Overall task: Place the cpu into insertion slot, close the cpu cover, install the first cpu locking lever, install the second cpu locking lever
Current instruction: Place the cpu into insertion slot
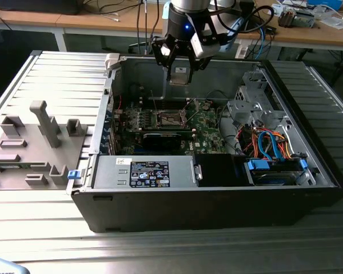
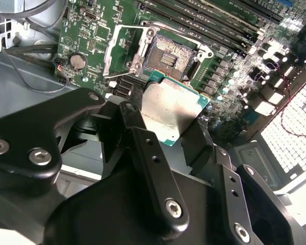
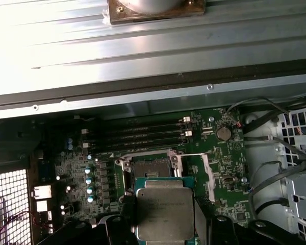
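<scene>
My gripper (image 1: pixel 179 73) hangs above the open computer case, shut on the cpu (image 1: pixel 179 76), a flat square chip with a dull silver top. In both wrist views the cpu (image 2: pixel 168 109) (image 3: pixel 164 214) sits between the black fingers (image 2: pixel 137 132), held clear of the green motherboard (image 2: pixel 92 30). The insertion slot (image 2: pixel 168 55) (image 3: pixel 149 167) lies bare just beyond the chip, its dark contact field exposed. The cpu cover (image 2: pixel 121 51) (image 3: pixel 206 173) stands swung open to one side of the slot. In the exterior view the insertion slot (image 1: pixel 170 119) is below and slightly toward the exterior view's left of the gripper.
Long memory slots (image 3: pixel 137 135) run beside the socket. A black card (image 1: pixel 160 140) lies in front of it, and a power supply (image 1: pixel 143 171) sits at the case front. Blue cables (image 1: pixel 268 145) and a drive cage (image 1: pixel 248 100) are at the exterior view's right. A grey fixture (image 1: pixel 43 123) stands outside on the left.
</scene>
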Robot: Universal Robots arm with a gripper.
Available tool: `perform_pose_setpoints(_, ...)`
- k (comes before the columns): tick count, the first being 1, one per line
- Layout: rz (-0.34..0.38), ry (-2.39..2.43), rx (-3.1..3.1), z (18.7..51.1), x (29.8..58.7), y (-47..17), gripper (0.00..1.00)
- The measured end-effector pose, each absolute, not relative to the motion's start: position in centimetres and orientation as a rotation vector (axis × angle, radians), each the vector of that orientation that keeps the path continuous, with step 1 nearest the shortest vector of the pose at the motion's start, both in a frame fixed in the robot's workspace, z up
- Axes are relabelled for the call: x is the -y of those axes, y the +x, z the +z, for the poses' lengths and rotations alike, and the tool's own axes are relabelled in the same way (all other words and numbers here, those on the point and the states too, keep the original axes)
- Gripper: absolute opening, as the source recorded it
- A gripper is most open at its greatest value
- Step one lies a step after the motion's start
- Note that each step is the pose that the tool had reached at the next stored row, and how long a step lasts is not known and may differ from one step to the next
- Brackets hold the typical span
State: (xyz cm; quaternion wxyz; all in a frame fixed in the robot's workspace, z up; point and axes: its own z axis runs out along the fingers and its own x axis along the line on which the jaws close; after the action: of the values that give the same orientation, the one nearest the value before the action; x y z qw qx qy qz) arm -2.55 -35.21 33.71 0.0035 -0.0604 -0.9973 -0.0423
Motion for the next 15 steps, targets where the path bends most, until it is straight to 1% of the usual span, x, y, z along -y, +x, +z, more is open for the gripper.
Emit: perform_pose_setpoints(15,-0.133,-0.245,3.124,33.62,35.21,-2.55,0.55)
